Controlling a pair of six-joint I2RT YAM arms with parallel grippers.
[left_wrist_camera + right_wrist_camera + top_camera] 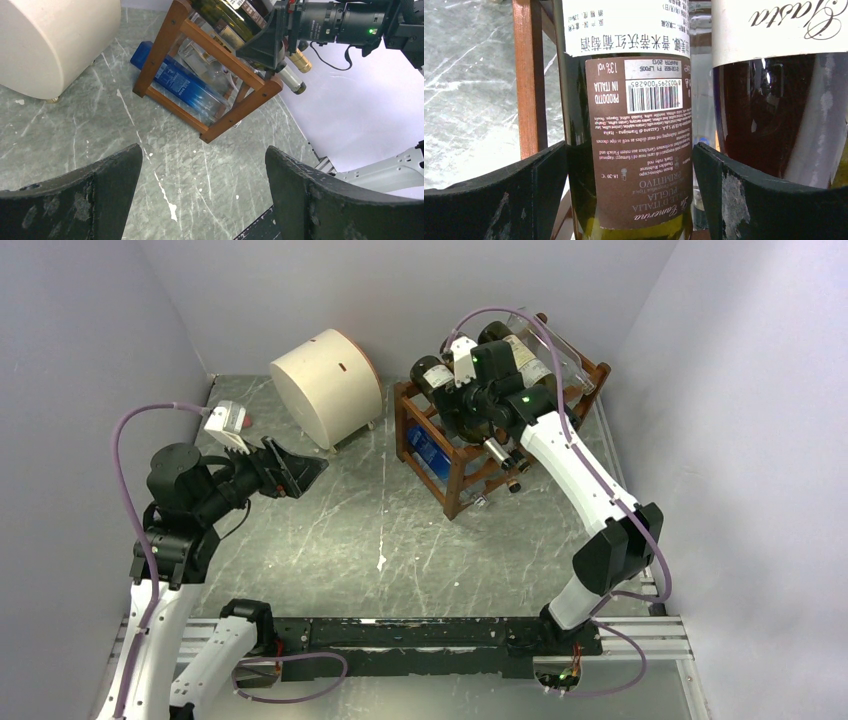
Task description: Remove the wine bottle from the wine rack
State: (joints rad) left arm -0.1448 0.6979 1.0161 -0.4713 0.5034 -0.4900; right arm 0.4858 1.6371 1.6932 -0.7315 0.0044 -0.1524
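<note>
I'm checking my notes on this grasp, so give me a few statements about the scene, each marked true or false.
1. The fingers of the right gripper flank a dark wine bottle with a brown label. True.
2. The left gripper holds a bottle. False: it is open and empty, above the table, apart from the wine rack.
3. A blue bottle lies low in the wine rack. True.
4. In the top view, the cream drum stands to the right of the wine rack. False: it stands to its left.
</note>
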